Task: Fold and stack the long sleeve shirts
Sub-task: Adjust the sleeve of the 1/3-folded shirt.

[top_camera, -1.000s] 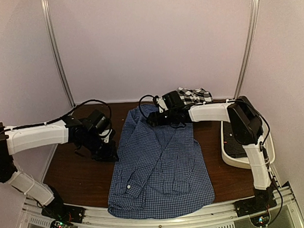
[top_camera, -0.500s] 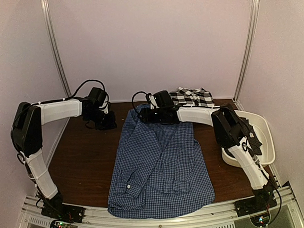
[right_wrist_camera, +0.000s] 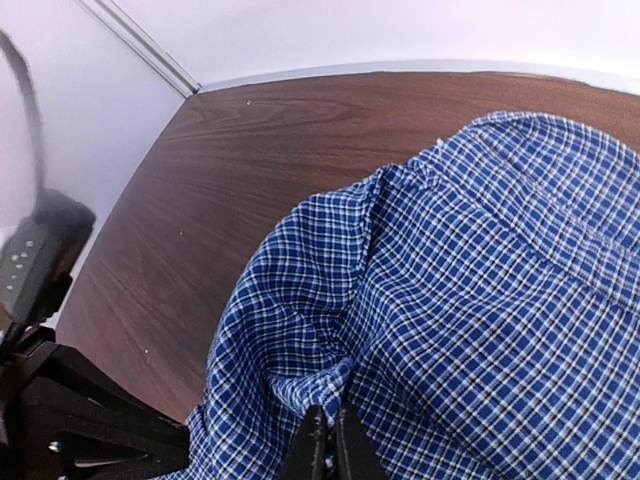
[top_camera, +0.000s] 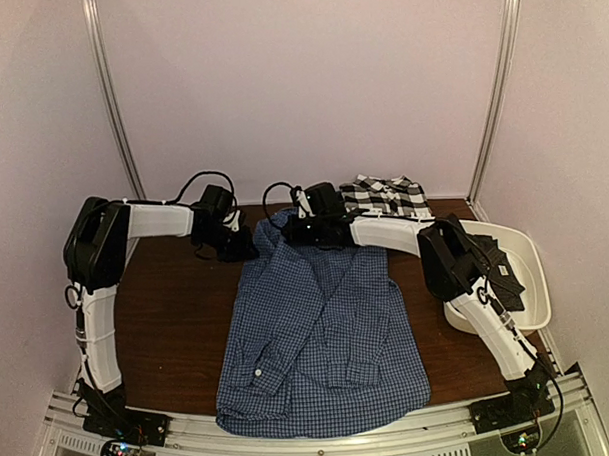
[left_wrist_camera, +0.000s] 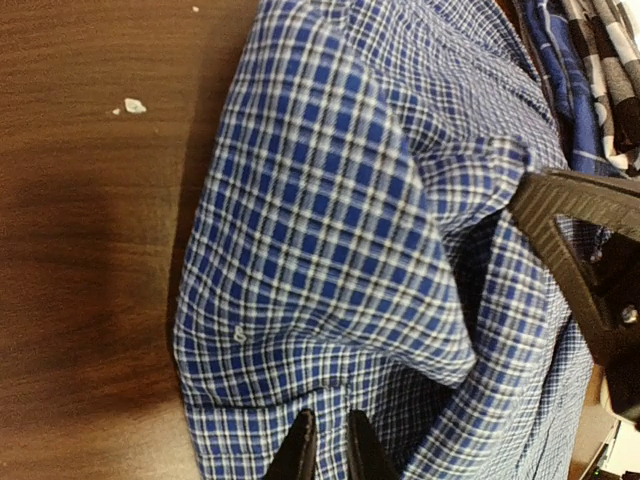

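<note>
Only the right gripper holds the far end of the blue-and-white fine-check shirt (top_camera: 323,337), which lies spread down the middle of the table (top_camera: 168,323), collar end toward the far edge and hem at the near edge. The right gripper (top_camera: 307,231) sits at the collar end, its fingertips (right_wrist_camera: 315,440) pressed together on a raised ridge of cloth. The left gripper (top_camera: 237,248) is at the far-left shoulder, its fingertips (left_wrist_camera: 300,455) nearly together but not yet closed on the check. The step looks like a fold of the far end toward the near edge. To do it well, both arms should rise together and level, keeping the cloth between the two pinches lightly taut so the fold line runs straight across. The left gripper has no hold yet, so the lift should wait for its pinch. The carried edge should land square on the hem without dragging the sleeves crossed there. The black-and-white large-check shirt (top_camera: 385,196) lies at the far edge just beside the right gripper and should stay untouched; the white tub (top_camera: 531,255) sits at the right edge, well apart.
</note>
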Tool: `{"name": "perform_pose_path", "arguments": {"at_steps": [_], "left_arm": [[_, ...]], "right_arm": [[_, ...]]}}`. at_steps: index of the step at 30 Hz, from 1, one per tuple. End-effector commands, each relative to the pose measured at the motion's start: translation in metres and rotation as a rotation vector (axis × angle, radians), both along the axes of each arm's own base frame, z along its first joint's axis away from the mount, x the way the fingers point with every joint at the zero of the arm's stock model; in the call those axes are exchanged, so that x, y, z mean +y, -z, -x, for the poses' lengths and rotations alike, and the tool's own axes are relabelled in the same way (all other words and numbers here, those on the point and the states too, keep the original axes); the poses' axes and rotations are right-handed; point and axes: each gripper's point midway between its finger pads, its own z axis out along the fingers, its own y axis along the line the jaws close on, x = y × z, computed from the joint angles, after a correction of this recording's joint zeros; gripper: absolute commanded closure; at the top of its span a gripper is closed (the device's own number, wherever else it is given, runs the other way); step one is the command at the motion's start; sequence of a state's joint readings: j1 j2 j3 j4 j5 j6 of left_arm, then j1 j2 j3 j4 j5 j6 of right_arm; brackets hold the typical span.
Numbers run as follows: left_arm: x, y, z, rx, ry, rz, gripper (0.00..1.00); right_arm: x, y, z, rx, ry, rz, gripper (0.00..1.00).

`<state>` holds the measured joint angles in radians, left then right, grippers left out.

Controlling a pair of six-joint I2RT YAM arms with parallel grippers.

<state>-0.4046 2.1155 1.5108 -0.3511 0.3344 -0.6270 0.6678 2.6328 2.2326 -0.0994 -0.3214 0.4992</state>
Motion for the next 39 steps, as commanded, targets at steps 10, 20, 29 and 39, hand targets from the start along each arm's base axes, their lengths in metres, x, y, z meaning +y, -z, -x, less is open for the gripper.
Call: {"name": "perform_pose_path", "arguments": {"at_steps": [10, 20, 29, 39], "left_arm": [[0.008, 0.042, -0.009, 0.072, -0.083, -0.025, 0.9], [0.014, 0.049, -0.005, 0.097, -0.09, -0.032, 0.91], [0.006, 0.028, -0.018, 0.045, -0.059, -0.013, 0.9], [-0.016, -0.028, -0.044, -0.093, -0.011, 0.081, 0.89]], "right_arm": [[-0.035, -0.069, -0.012, -0.167, 0.139, 0.073, 1.0], [-0.055, -0.055, -0.022, -0.146, 0.223, 0.136, 1.0], [-0.061, -0.052, -0.025, -0.127, 0.209, 0.178, 0.51], [-0.045, -0.067, 0.021, -0.069, 0.036, 0.161, 0.6]]}}
